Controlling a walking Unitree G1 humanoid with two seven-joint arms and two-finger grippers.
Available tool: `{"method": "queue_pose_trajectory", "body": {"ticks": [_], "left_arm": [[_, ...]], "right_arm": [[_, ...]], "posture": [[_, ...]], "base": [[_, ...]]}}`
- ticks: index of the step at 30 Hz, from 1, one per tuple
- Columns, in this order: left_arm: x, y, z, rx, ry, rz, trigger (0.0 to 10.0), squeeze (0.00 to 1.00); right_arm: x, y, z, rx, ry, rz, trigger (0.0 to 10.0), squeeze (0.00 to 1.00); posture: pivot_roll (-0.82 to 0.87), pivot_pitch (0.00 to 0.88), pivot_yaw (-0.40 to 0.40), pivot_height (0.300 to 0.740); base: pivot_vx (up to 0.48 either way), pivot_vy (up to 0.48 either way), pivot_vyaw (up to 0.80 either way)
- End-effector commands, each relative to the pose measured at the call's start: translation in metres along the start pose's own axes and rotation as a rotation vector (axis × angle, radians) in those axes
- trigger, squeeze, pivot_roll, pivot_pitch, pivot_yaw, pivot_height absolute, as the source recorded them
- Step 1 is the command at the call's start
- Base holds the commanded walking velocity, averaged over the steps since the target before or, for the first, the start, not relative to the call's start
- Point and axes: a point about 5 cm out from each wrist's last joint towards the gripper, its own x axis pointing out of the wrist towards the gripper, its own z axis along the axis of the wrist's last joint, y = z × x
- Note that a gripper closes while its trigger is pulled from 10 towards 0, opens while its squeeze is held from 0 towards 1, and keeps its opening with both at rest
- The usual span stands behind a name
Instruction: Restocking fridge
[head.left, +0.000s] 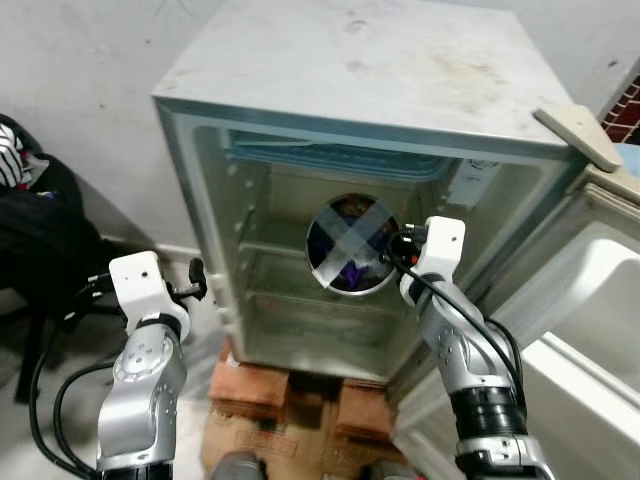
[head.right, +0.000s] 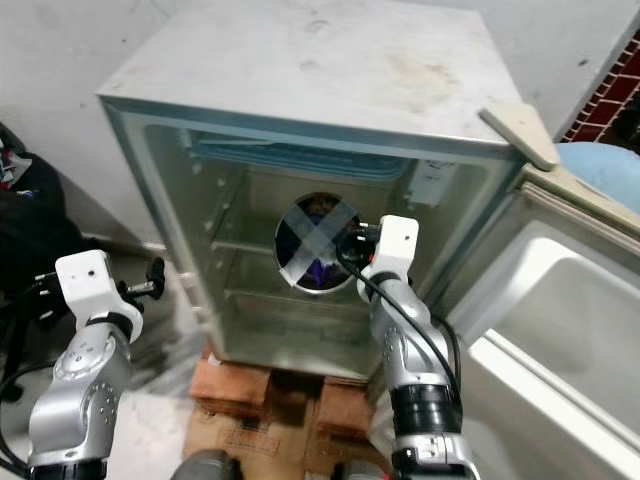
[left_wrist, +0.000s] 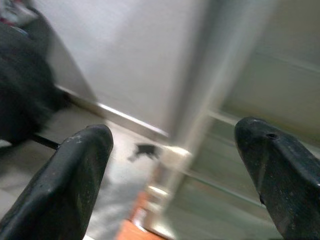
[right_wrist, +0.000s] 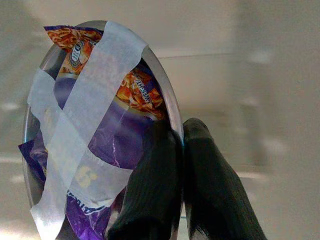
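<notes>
Bowl (right_wrist: 100, 130), round and metal-rimmed, holding purple snack packets under crossed pale tape, tilted on edge inside open fridge (head.left: 350, 130), rim pinched by right gripper (right_wrist: 181, 150); left gripper (left_wrist: 175, 170) spread wide beside fridge's left wall
</notes>
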Motion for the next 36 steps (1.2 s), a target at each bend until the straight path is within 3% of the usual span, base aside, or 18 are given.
{"method": "queue_pose_trajectory", "body": {"ticks": [1,14,20,29,36], "left_arm": [[0.0,0.002,0.003,0.012,-0.008,0.013,10.0,0.0],[-0.018,0.008,-0.002,0.011,0.037,0.057,10.0,0.0],[-0.038,0.011,-0.01,0.009,0.097,0.07,10.0,0.0],[-0.071,0.023,-0.019,-0.004,0.165,0.115,10.0,0.0],[-0.095,0.016,-0.024,-0.027,0.224,0.075,10.0,0.0]], "right_arm": [[0.001,0.002,0.006,0.025,-0.029,0.011,10.0,0.0],[0.011,0.015,-0.003,0.115,0.047,0.014,10.0,0.0],[0.021,0.033,-0.005,0.165,0.079,0.034,10.0,0.0],[0.032,0.045,-0.014,0.252,0.139,0.001,10.0,0.0],[0.041,0.051,-0.019,0.432,0.178,-0.087,10.0,0.0]], "posture": [[0.05,0.0,-0.04,0.74],[0.1,0.009,-0.078,0.74],[0.14,0.062,-0.102,0.74],[0.21,0.142,-0.134,0.74],[0.23,0.195,-0.13,0.74]], "base": [[0.0,0.0,0.0],[0.0,0.0,0.0],[0.0,0.0,0.0],[0.0,0.0,0.0],[0.0,0.0,0.0]]}}
